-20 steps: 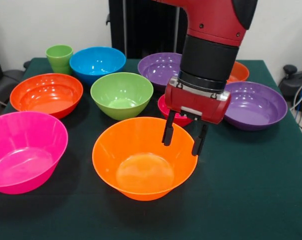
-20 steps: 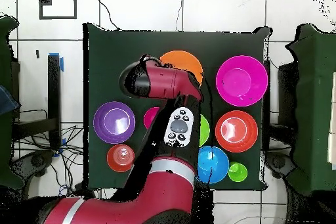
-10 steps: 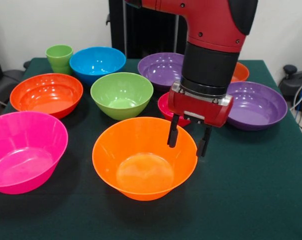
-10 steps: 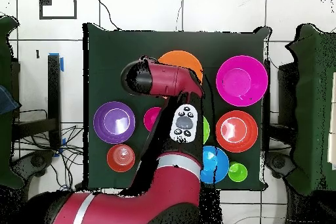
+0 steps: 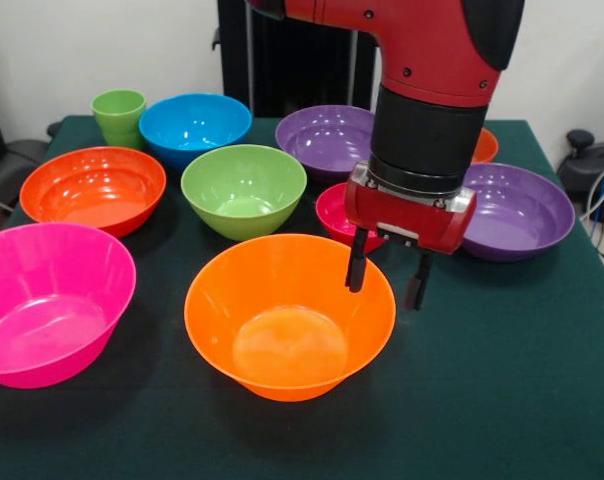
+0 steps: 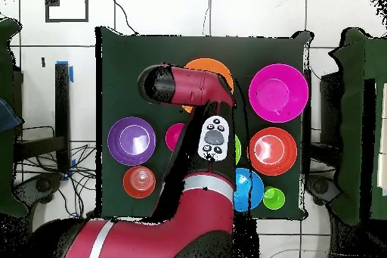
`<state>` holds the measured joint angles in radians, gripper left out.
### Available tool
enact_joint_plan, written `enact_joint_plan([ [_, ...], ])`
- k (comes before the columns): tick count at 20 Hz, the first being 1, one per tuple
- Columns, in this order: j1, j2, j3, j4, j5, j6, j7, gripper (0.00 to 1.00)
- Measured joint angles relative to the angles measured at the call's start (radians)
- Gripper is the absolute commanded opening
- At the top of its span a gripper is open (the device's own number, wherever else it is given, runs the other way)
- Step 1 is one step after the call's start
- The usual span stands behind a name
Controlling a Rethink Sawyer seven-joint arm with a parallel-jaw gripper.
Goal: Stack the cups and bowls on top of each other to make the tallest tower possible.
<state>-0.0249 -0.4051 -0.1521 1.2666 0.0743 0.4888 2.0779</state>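
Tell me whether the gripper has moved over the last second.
Yes. In the front view the gripper has shifted right and slightly up against the large orange bowl; its fingers now straddle the bowl's right rim.

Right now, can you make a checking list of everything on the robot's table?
Surface: table under a dark green cloth.
Job's things: large orange bowl upright at the front; pink bowl, red-orange bowl, green bowl, blue bowl, two purple bowls, small magenta-red bowl, another red-orange bowl partly hidden by the arm; light-green cup. All upright, nothing stacked yet.
Clutter: nothing seen.
Gripper: gripper open, fingers astride the orange bowl's right rim.
Cables: black cables on the floor beside the table.
Surroundings: tiled floor, white wall.
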Motion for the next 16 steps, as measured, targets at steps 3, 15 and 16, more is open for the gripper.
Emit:
enact_joint_plan([
  [3,0.0,0.001,0.003,-0.01,0.0,0.0,0.0,1.0],
  [15,0.0,0.037,0.018,-0.042,0.0,0.0,0.0,1.0],
  [16,0.0,0.043,0.02,-0.044,0.0,0.0,0.0,1.0],
])
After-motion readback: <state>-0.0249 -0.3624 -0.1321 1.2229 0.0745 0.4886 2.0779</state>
